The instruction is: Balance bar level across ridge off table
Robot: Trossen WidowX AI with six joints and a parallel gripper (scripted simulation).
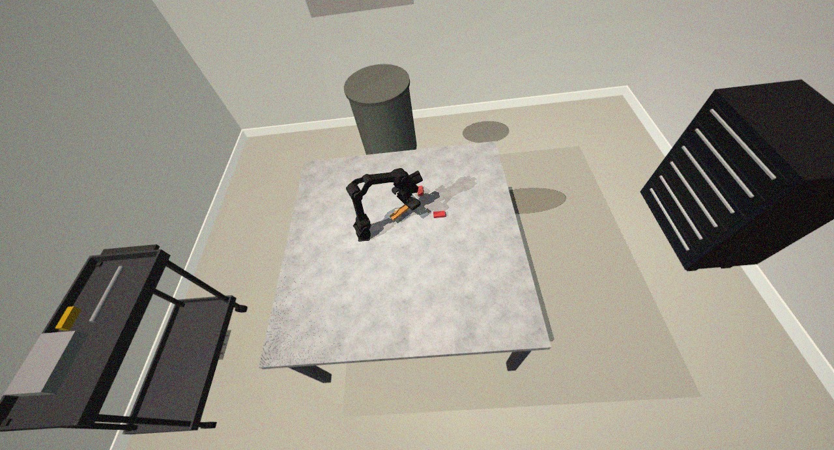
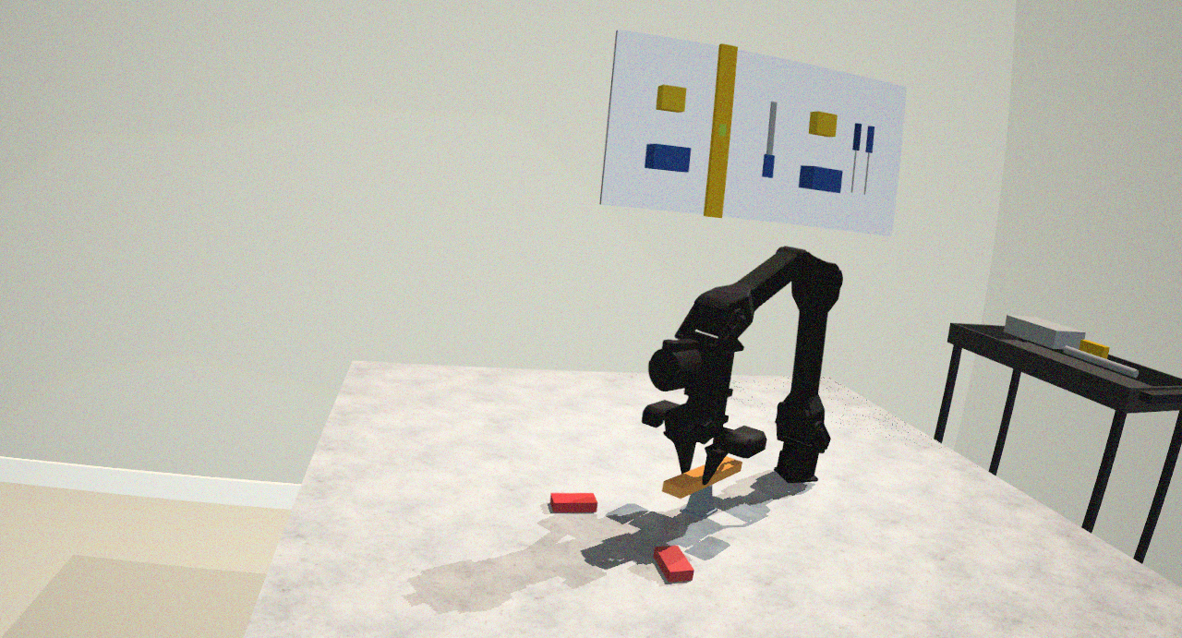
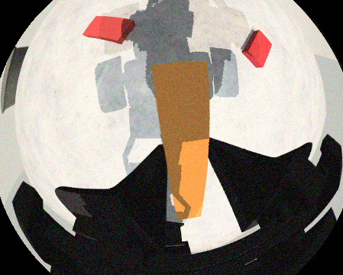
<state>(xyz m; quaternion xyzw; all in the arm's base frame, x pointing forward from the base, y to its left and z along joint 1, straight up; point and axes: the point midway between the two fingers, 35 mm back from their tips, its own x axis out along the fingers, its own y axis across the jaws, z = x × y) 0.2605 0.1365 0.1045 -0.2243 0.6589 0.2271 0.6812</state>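
My gripper [image 1: 412, 204] [image 2: 696, 476] [image 3: 186, 142] is shut on the orange bar [image 1: 399, 213] [image 2: 679, 484] [image 3: 182, 103], its two black fingers at the bar's long sides. The bar is off the table and lies across above the blue-grey ridge [image 2: 701, 500], with an end past it on each side. In the exterior view the ridge shows just below the bar. Whether the bar bears on the ridge top, and whether it is quite level, I cannot tell. In the wrist view the bar covers most of what lies beneath it.
One red block [image 1: 439, 214] [image 2: 573, 502] [image 3: 259, 47] and another red block [image 1: 420, 190] [image 2: 673, 563] [image 3: 108, 28] lie on the pale table [image 1: 408, 295] [image 2: 429, 436], beyond the bar's outer end, one to either side. The arm's base stands beyond its inner end.
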